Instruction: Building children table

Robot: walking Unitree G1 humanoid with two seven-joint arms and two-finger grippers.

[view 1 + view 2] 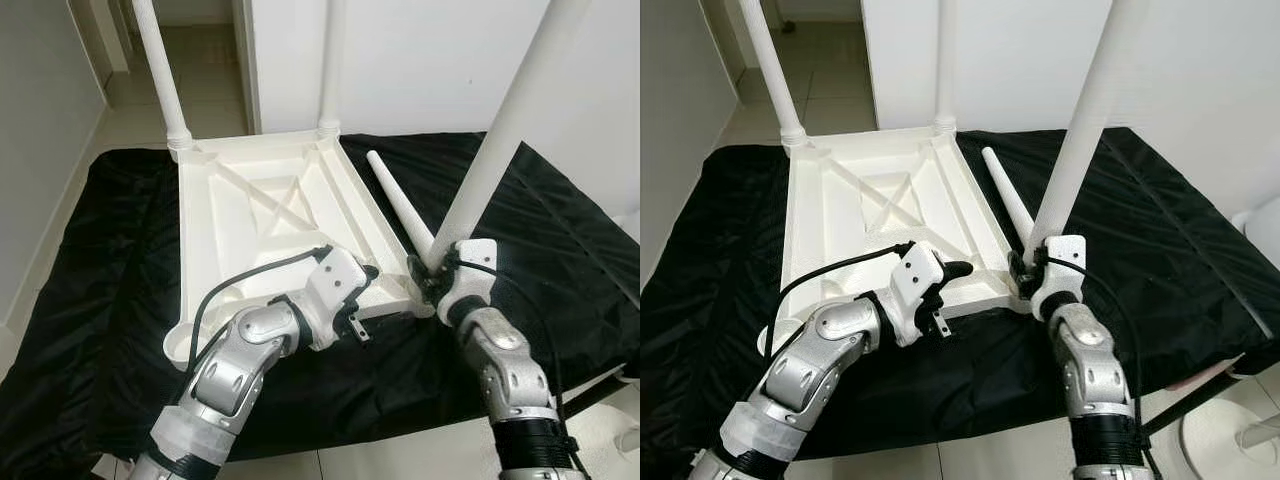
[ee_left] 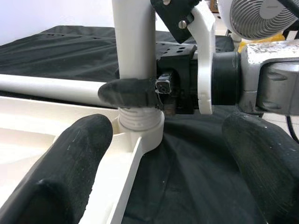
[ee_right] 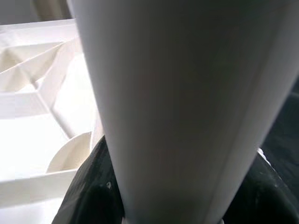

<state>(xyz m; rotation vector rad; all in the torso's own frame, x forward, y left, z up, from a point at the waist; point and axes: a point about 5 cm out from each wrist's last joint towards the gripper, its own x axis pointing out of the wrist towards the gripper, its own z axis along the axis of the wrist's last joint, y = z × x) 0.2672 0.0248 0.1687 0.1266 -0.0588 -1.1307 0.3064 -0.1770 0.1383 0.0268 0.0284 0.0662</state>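
Your right claw (image 1: 432, 268) is clenching the table leg (image 1: 500, 140) at its socket; left claw (image 2: 154, 154) is hovering released. Tilting risks cross-threading.

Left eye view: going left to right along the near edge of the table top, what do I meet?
Bare corner socket → left hand → right hand gripping the upright leg.

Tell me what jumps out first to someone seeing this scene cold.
A white tabletop lies upside down on a black cloth, two legs upright at its far corners. At its near right corner the right gripper clamps a third leg just above its socket, while the left gripper rests open at the near edge. A fourth leg lies loose alongside.
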